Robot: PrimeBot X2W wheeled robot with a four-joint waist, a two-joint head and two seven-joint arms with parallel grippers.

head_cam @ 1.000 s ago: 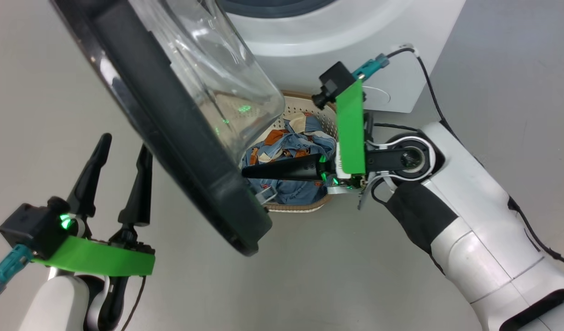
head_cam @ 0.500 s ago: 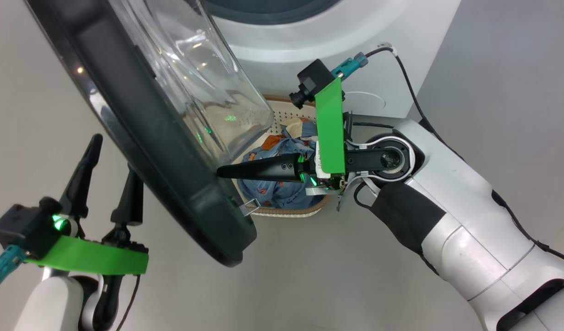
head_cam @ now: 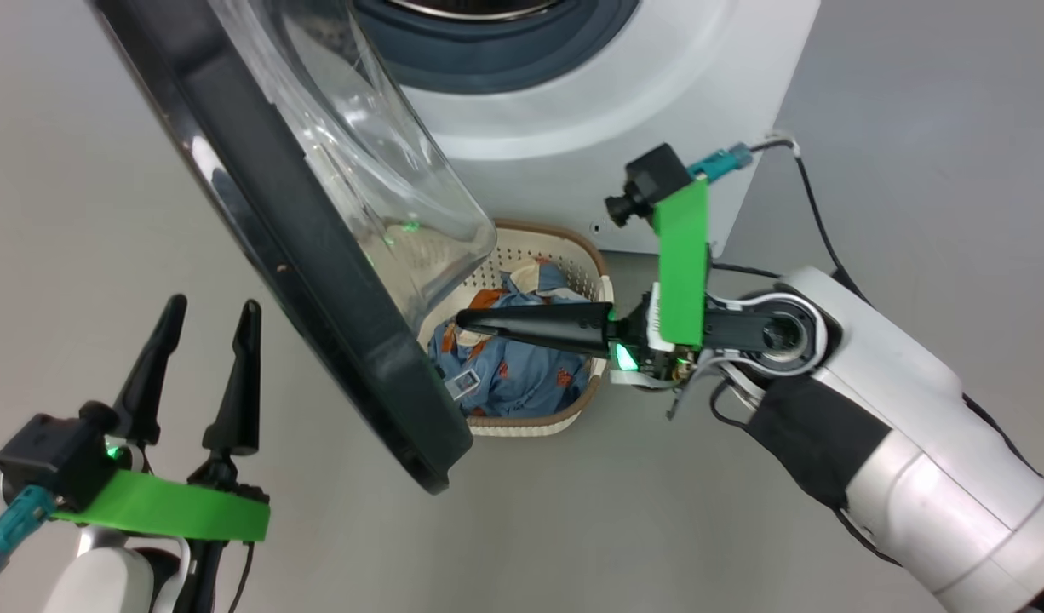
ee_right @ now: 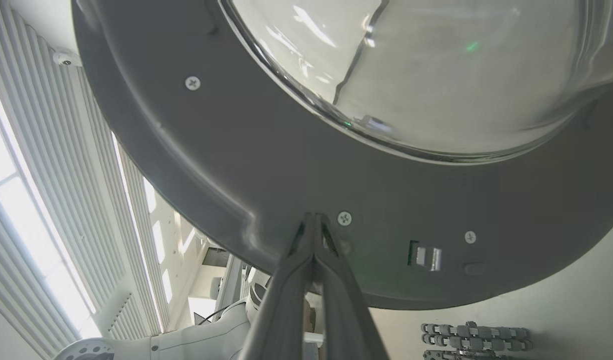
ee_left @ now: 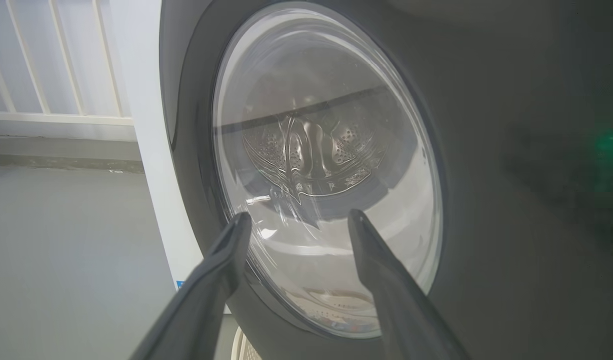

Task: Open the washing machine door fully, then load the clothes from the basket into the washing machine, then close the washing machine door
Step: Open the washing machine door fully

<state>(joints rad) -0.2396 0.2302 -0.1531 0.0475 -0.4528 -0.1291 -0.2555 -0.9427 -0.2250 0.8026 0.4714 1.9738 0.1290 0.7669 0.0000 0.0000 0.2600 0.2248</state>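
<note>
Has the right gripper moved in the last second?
Yes, slightly: against the washing machine, the right gripper has shifted rightward in the head view, toward the machine's lower corner.

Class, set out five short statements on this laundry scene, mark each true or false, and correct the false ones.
1. The washing machine door is open. True.
2. The basket stands on the floor in front of the washing machine. True.
3. The clothes are inside the washing machine. False: they lie in the basket.
4. The right end effector is shut. True.
5. The left end effector grips the door. False: it is open and holds nothing.
</note>
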